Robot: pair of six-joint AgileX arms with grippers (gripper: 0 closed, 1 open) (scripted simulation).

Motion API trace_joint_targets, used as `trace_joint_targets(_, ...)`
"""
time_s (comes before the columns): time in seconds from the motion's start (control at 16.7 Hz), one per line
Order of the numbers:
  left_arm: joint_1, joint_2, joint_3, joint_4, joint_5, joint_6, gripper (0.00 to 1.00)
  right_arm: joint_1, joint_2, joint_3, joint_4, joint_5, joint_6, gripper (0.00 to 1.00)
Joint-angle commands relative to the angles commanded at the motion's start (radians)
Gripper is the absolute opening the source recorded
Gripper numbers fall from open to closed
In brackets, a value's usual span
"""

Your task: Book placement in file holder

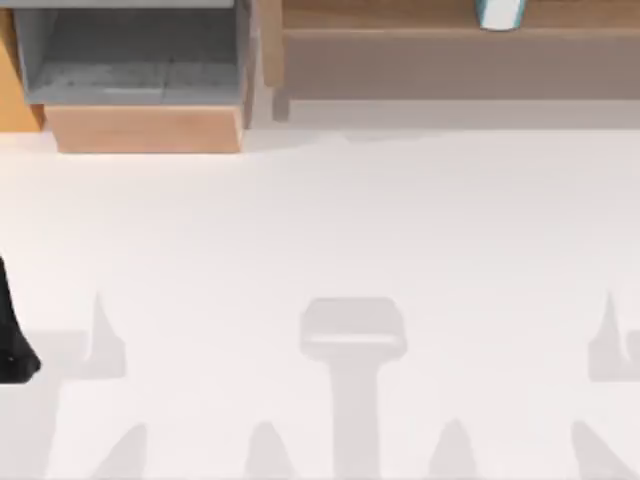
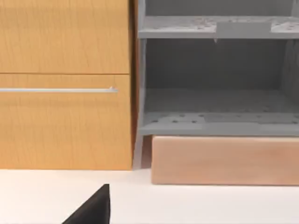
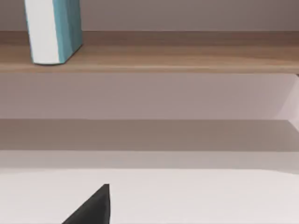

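Note:
The teal-blue book (image 1: 498,13) stands upright on the long brown shelf (image 1: 420,45) at the back right; in the right wrist view the book (image 3: 53,30) shows a whitish face and a teal side. The file holder (image 1: 145,128) sits at the back left, with a grey inside, a tan front lip and an orange side. Seen from the left wrist, the file holder (image 2: 224,161) faces the camera with nothing inside. My left arm (image 1: 14,340) is a dark shape at the table's left edge. A black part of each gripper (image 2: 93,210) (image 3: 93,210) rises over the white table, far from both objects.
The white table (image 1: 320,230) stretches bare between the arms and the furniture at the back. An orange wooden panel with a thin silver strip (image 2: 58,90) stands beside the holder. The shelf (image 3: 187,56) has a lower board beneath it.

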Motion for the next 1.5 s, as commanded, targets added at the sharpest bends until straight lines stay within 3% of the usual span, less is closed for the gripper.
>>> trace_joint_targets(0.3,-0.020,0.057,0.051,0.009,-0.021,0.001,1.00,0.000,0.000,0.000,0.000,0.000,0.000,1.00)
trace_joint_targets(0.6,-0.124,0.343,0.306,0.052,-0.122,0.004,1.00,0.000,0.000,0.000,0.000,0.000,0.000,1.00)
trace_joint_targets(0.9,-0.298,0.795,0.708,0.113,-0.281,0.010,1.00,0.000,0.000,0.000,0.000,0.000,0.000,1.00)
trace_joint_targets(1.5,-0.695,1.872,1.672,0.226,-0.620,0.016,1.00,0.000,0.000,0.000,0.000,0.000,0.000,1.00)
